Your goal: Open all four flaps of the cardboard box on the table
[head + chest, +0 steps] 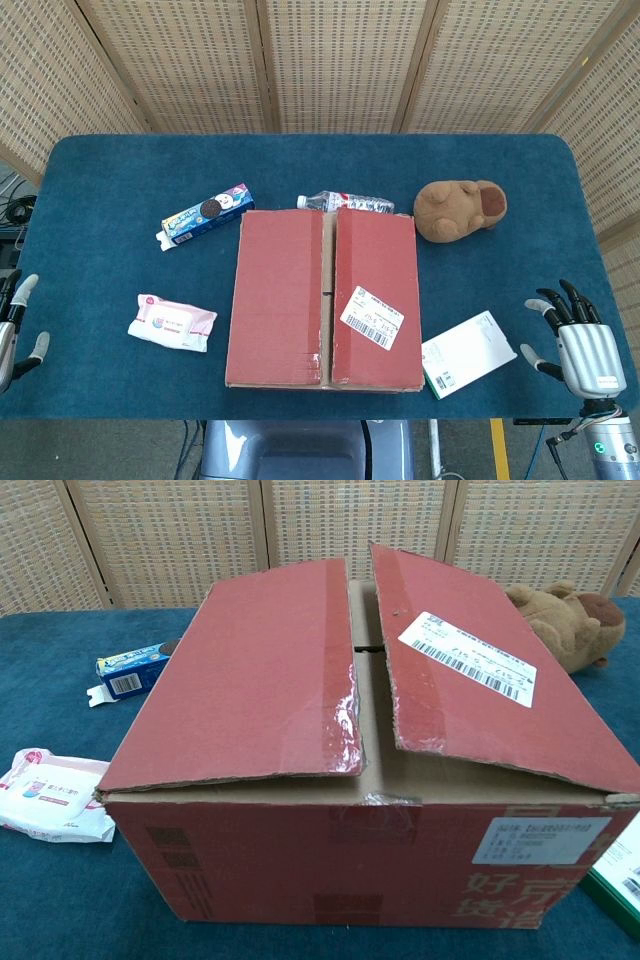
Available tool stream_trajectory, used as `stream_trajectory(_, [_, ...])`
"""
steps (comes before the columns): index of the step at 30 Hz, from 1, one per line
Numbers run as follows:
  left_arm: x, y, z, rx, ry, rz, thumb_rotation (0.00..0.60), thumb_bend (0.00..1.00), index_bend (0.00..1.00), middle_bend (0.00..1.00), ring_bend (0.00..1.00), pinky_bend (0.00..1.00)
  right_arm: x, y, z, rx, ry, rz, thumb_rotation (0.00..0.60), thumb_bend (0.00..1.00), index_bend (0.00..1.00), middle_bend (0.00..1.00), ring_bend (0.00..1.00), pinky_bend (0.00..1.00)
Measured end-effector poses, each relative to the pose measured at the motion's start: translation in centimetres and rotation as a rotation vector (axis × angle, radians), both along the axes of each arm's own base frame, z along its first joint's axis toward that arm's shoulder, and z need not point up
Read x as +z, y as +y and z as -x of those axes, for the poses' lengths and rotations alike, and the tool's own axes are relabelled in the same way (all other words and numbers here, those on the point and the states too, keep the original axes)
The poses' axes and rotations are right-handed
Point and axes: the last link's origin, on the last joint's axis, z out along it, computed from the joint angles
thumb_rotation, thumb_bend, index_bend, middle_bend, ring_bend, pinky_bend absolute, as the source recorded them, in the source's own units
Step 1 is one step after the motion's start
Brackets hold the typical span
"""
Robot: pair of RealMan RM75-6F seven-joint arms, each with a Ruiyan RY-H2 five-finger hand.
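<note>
Two robot hands, left robot hand and right robot hand, fingers spread, empty, parked at opposite bench ends, well apart from cardboard box; box mid-bench near front edge, outer flaps slightly lifted, unopened.

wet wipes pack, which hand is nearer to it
Left. The left hand sits at the table's left edge, just beyond the wet wipes pack. The right hand is at the opposite edge, past the cardboard box.
</note>
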Motion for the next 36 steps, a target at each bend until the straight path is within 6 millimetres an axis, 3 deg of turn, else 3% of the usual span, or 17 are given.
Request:
stream_trajectory(24, [0.3, -0.3, 0.0, -0.015, -0.003, -0.004, 0.600, 0.42, 0.07, 0.00, 0.00, 0.00, 0.3, -0.1, -0.7, 0.028, -0.084, -0.024, 0.600, 0.28, 0.31, 0.24, 0.11, 0.17])
stream_trajectory(27, [0.2, -0.2, -0.1, -0.017, -0.002, -0.001, 0.600, 0.42, 0.07, 0.00, 0.00, 0.00, 0.3, -0.2, -0.7, 0.034, -0.092, -0.029, 0.600, 0.38, 0.29, 0.24, 0.11, 0.17])
stream_trajectory(32, [0.3, -0.1, -0.1, -0.014, 0.004, 0.005, 0.600, 0.42, 0.07, 0.00, 0.00, 0.00, 0.3, -0.5, -1.1, 0.052, -0.120, -0.058, 0.600, 0.75, 0.24, 0.24, 0.11, 0.17])
stream_trajectory(36, [0.4, -0.2, -0.1, -0.010, 0.014, 0.012, 0.600, 0.42, 0.07, 0.00, 0.00, 0.00, 0.3, -1.0, -1.7, 0.079, -0.169, -0.096, 0.600, 0.97, 0.24, 0.23, 0.11, 0.18])
